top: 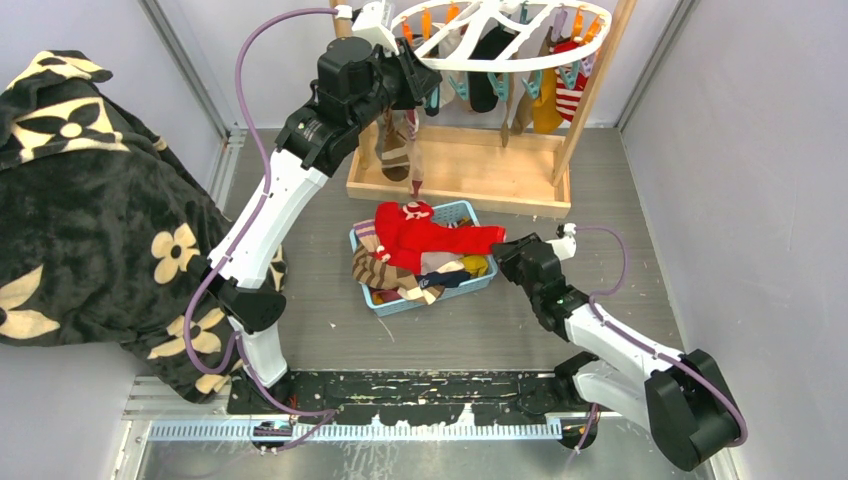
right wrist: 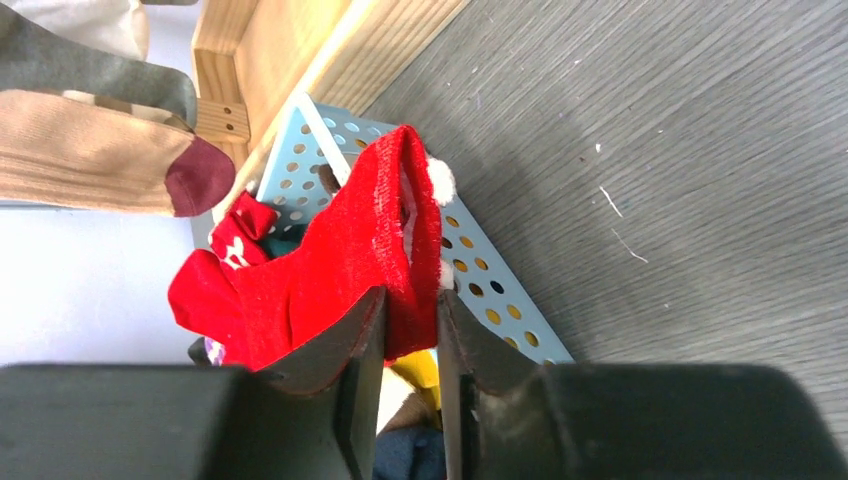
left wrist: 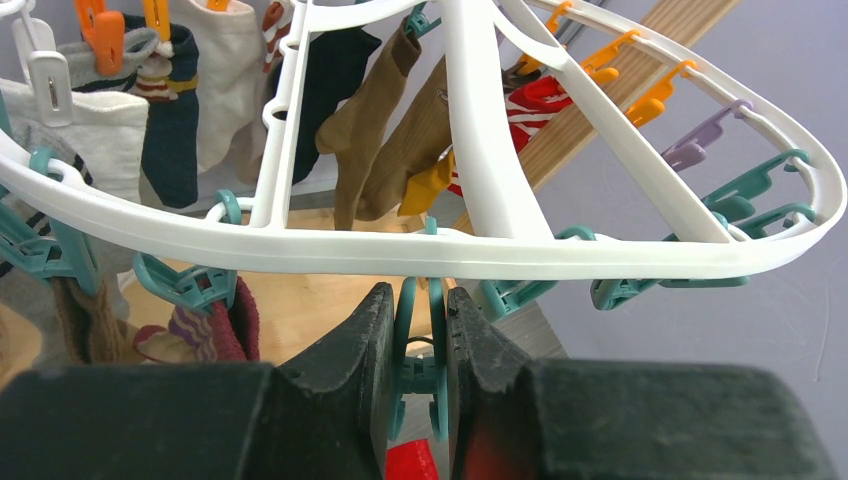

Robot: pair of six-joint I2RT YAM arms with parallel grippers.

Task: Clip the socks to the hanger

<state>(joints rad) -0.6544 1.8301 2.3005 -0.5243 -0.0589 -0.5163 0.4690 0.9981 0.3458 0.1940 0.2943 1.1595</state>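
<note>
Left wrist view: lower end of the teal clip shows between the fingers of my left gripper at 6 o'clock. The hanger rim is cut off at 9 o'clock.

Right wrist view: the red sock edge disappears between the fingers of my right gripper. The basket interior is mostly covered.

Top view: my left fingertips are too dark to make out.

Right gripper pinches red sock over basket.

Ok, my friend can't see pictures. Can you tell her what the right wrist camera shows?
The right gripper pinches the edge of a red sock over a blue basket with round holes. The basket sits on a grey table near a wooden stand.
</note>
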